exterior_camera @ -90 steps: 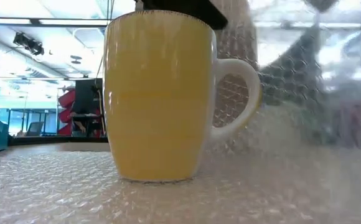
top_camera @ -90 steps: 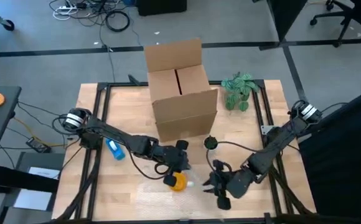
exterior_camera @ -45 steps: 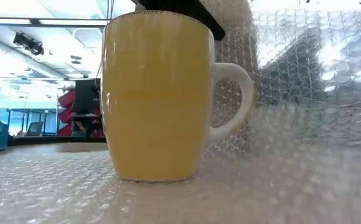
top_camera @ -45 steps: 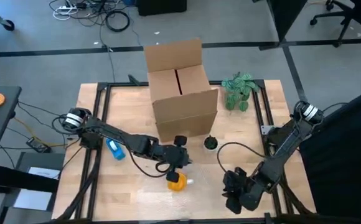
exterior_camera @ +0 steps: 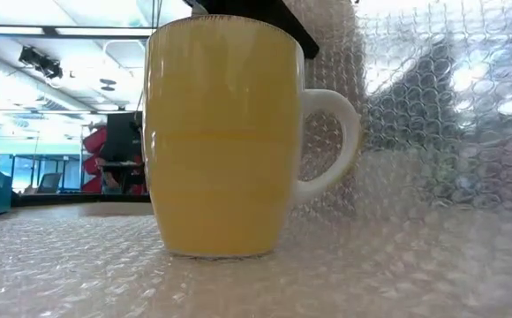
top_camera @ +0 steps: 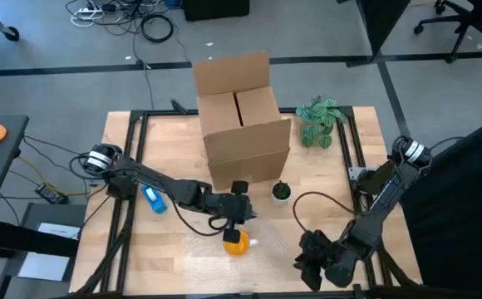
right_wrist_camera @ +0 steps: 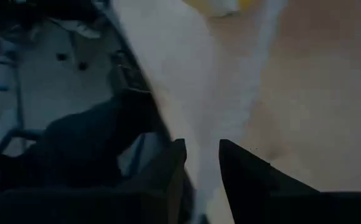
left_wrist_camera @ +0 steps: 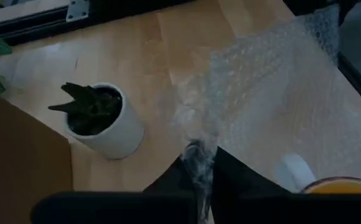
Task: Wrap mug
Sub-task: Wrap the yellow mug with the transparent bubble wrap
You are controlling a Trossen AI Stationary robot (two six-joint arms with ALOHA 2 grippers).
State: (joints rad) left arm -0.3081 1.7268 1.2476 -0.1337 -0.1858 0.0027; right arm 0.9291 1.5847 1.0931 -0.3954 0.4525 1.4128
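A yellow mug (exterior_camera: 225,132) with a white handle stands upright by its base on a sheet of clear bubble wrap (exterior_camera: 432,106) near the table's front middle (top_camera: 237,242). My left gripper (top_camera: 239,213) sits just beyond the mug, shut on the wrap's far edge. My right gripper (top_camera: 307,264) is at the front right, shut on the wrap's right part, which rises behind and to the right of the mug in the low view. My left gripper pinches a bunched edge of the bubble wrap (left_wrist_camera: 196,155) between its two fingers. The sheet spreads away from the fingers toward the table's right side and lies under the mug. My right gripper has the wrap (right_wrist_camera: 199,134) running between its two fingers (right_wrist_camera: 171,177); the sheet leads from there toward the mug and is lifted off the table at this end.
An open cardboard box (top_camera: 241,116) stands at the back middle. A small white pot with a dark plant (top_camera: 281,192) sits in front of it, a green leafy plant (top_camera: 317,122) at the back right, and a blue object (top_camera: 154,199) by the left arm.
My right gripper has gone toward the table's right and near edges, taking the wrap's right part with it. That part now stands raised and spread behind the mug. The mug stays upright on the sheet.
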